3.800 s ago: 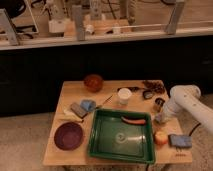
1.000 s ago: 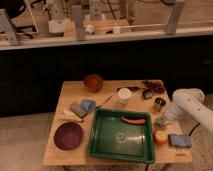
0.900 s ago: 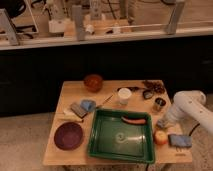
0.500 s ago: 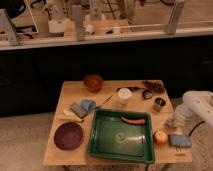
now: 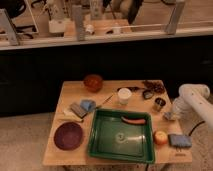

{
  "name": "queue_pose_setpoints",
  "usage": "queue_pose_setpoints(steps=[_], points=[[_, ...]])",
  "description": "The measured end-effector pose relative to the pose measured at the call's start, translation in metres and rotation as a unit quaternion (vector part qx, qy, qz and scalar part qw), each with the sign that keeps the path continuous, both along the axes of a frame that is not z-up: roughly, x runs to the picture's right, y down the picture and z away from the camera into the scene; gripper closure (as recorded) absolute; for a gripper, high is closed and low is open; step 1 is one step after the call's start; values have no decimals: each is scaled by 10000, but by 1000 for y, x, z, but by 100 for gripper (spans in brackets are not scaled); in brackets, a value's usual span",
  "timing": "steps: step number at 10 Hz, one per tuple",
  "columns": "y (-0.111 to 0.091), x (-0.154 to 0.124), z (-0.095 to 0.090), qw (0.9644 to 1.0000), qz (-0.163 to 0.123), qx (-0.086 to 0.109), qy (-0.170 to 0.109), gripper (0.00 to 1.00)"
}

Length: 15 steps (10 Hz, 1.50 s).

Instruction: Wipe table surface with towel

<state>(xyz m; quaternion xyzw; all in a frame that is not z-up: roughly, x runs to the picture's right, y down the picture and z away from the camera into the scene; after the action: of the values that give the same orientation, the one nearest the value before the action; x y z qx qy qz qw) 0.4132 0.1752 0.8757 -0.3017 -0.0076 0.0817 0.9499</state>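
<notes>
1. Towel [image 5: 78, 109]: a thin, flat grey-blue rectangle on the left part of the table surface [image 5: 75, 92], its long axis running diagonally from upper left to lower right, toward the corner of the green tray [image 5: 123, 137].
2. It lies just beside a rounded light-blue lump [image 5: 88, 104], which sits at its upper right edge; whether the two touch cannot be told.
3. In this one camera view, the gripper [image 5: 169, 116] is at the far right edge of the table, low over the wood at the end of the white arm [image 5: 194, 100], its fingers closed with nothing visibly held.
4. The towel is well apart from the gripper, on the opposite side of the table, with the green tray between them.
5. The tray holds an orange, carrot-like stick [image 5: 133, 120] near its back wall.
6. A metal cup [image 5: 159, 104] stands just beside the gripper, on its upper left.
7. An orange fruit [image 5: 160, 137] and a brighter-blue folded pad [image 5: 179, 140] lie in front of the gripper, near the right front corner.
8. A white cup [image 5: 124, 95] stands behind the tray, a brown bowl [image 5: 93, 82] at the back edge, and a dark red plate [image 5: 68, 136] at the front left.
9. A dark tangle of small items [image 5: 150, 89] lies at the back right; what they are cannot be told.
</notes>
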Motion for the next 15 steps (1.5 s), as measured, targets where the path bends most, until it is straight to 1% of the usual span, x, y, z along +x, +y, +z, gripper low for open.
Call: queue_pose_setpoints(steps=[1,2,3,5,6,7,8,9,10,12,13,14,15], points=[[-4,-17,-2,9999,-16,52,-91,100],[-9,-41,-5,9996,-69,103,-234,100],[-8,-61,-14,9990,-138,137,-412,100],[1,-79,-32,9976,-248,149,-629,100],[10,-80,-39,9972,-264,122,-685,100],[14,-80,-41,9971,-286,92,-703,100],[18,-77,-42,9968,-327,61,-726,100],[25,-64,-43,9971,-328,-15,-687,100],[30,-49,-42,9976,-307,-71,-611,100],[38,-12,-36,9991,-209,-151,-336,100],[37,5,-30,9996,-143,-163,-170,100],[34,16,-24,9998,-82,-176,-30,100],[27,22,-16,9999,-21,-143,90,100]])
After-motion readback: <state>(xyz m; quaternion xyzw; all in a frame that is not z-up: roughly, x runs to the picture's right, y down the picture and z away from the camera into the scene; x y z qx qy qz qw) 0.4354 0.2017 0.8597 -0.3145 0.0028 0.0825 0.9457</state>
